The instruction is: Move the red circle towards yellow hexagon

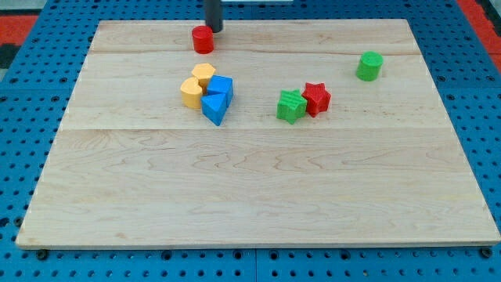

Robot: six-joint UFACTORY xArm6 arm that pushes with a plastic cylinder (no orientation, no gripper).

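Note:
The red circle [203, 38] stands near the view's top edge of the wooden board [258, 196]. My tip [214, 30] is just above and right of it, touching or nearly touching it. The yellow hexagon [204, 74] lies a short way below the red circle, at the top of a cluster with a second yellow block [191, 92], a blue block [221, 87] and a blue triangle [214, 108].
A green star [291, 106] and a red star [316, 99] touch each other right of the cluster. A green cylinder [369, 66] stands at the upper right. Blue pegboard surrounds the board.

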